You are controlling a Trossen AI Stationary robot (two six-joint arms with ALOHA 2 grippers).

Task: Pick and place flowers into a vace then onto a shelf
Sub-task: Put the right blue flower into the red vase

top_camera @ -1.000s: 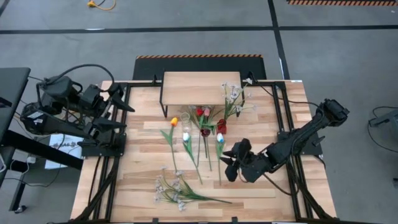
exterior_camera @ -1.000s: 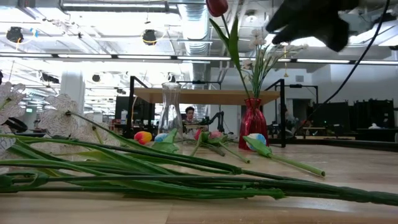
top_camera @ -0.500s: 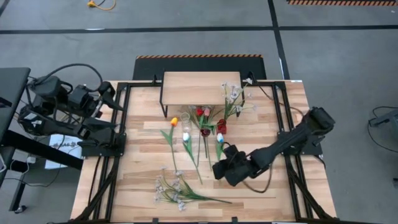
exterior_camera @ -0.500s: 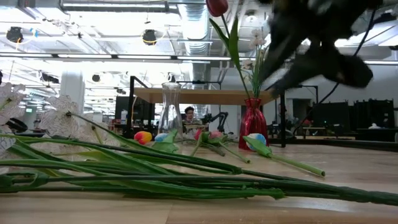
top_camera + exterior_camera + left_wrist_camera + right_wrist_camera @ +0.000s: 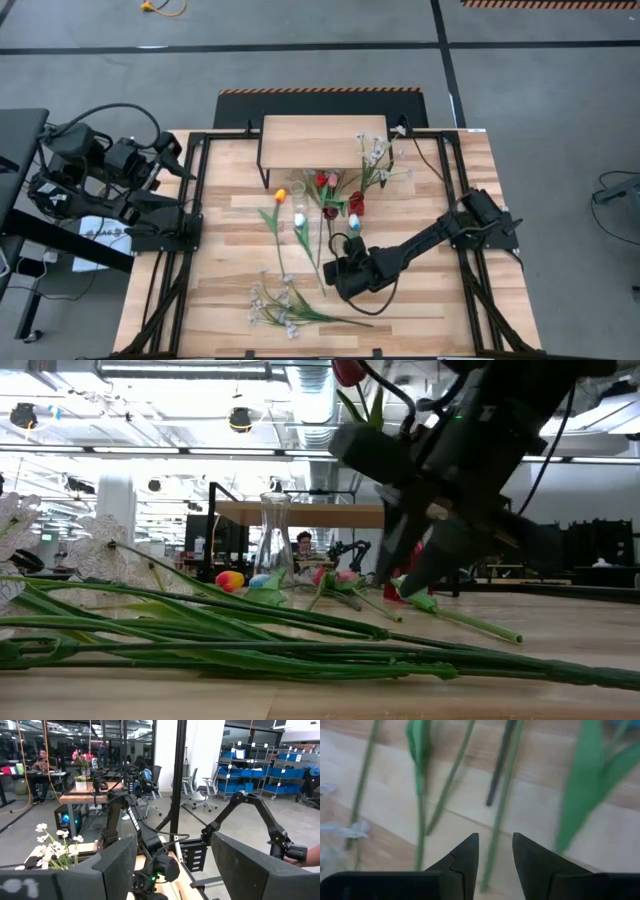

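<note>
The right tool is low over the middle of the desk, its two dark fingers spread apart with nothing between them yet; in the right wrist view one green stem runs down into the gap between the fingertips, with other stems and a broad leaf lying on the wood beside it. From above, this tool sits at the lower ends of the loose tulips, whose stems fan toward the near edge of the desk while their heads, orange-yellow, white and pink, lie nearer the shelf. A spray of small white-lilac blossoms lies flat near the front edge, just left of the tool. Beyond the tulip heads stands a red vase holding a red tulip and a white-lilac spray; in the low view the right arm partly covers it. A clear glass vase stands upright just to its left in the low view. The shelf, a small light-wood board on black legs, stands at the far edge of the desk with nothing on it. The left tool waits well off to the desk's left side, raised, its fingers wide apart and holding nothing.
</note>
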